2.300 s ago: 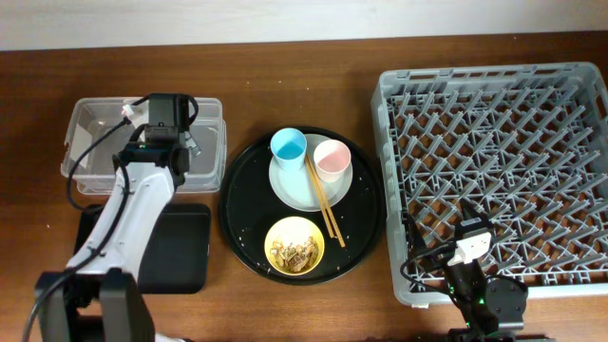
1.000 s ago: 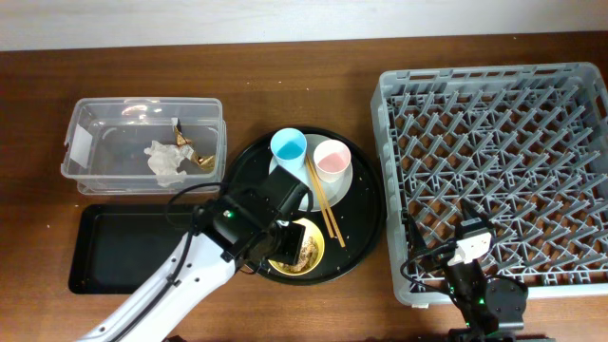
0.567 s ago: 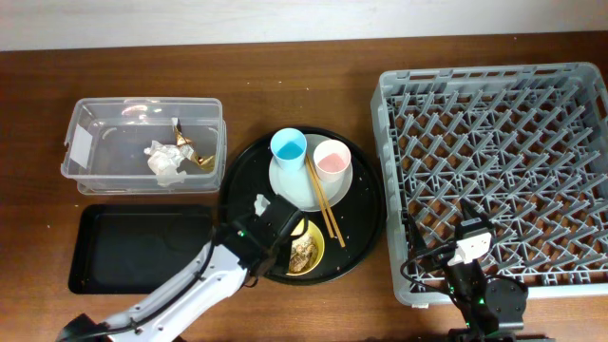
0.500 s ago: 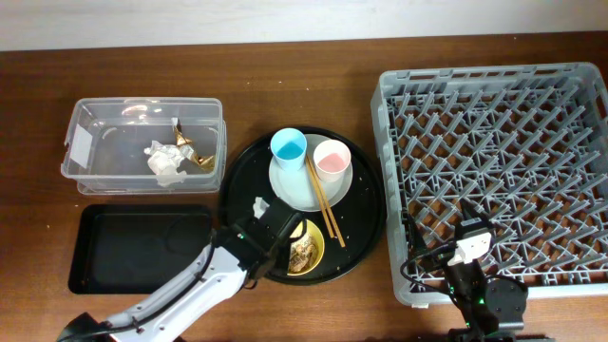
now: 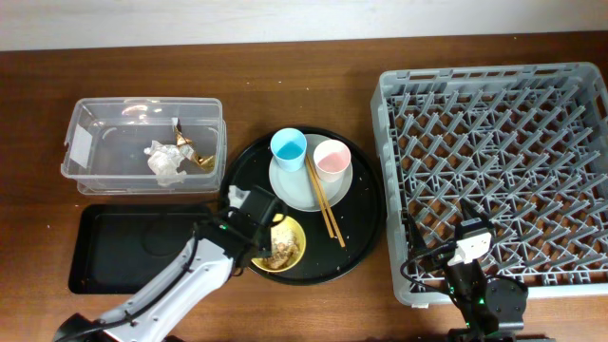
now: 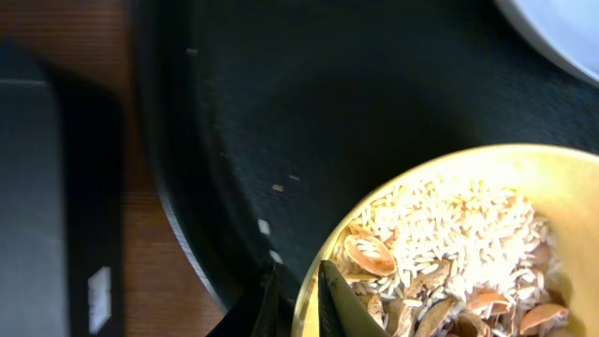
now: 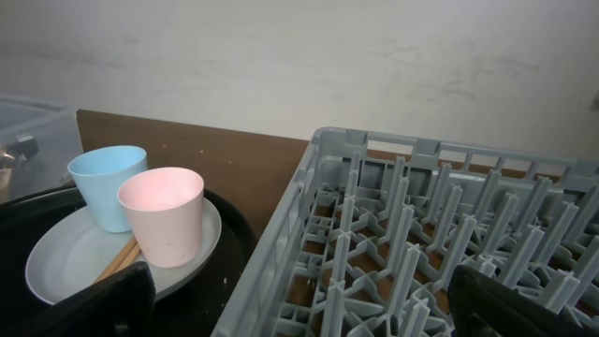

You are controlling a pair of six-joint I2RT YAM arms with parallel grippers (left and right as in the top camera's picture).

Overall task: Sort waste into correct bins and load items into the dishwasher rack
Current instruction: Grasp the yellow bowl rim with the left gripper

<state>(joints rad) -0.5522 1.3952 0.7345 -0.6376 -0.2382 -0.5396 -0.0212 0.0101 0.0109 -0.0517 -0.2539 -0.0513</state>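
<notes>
My left gripper (image 5: pixel 259 234) is shut on the left rim of the small yellow bowl (image 5: pixel 283 247). In the left wrist view (image 6: pixel 299 285) one finger (image 6: pixel 269 304) is outside the rim and one is inside. The bowl (image 6: pixel 487 164) holds brownish food scraps and rice (image 6: pixel 449 253) over the round black tray. The light blue cup (image 5: pixel 289 146), pink cup (image 5: pixel 332 158) and chopsticks (image 5: pixel 325 204) rest on the pale plate (image 5: pixel 296 188). The napkin (image 5: pixel 163 160) and gold-brown wrapper (image 5: pixel 192 150) lie in the clear tub (image 5: pixel 95 176). My right gripper (image 7: pixel 309 314) is open at the dishwasher rack's (image 5: pixel 494 161) front edge.
The shallow black rectangular tray (image 5: pixel 123 252) lies front left, just left of my left arm. The large round black tray (image 5: pixel 359 214) sits between tub and rack. The right wrist view shows the cups (image 7: pixel 161 213) and the rack's near wall (image 7: pixel 281 243).
My left arm left the clear tub, came down to the yellow bowl and closed on its rim. The bowl has shifted a little to the left. The right arm has not moved.
</notes>
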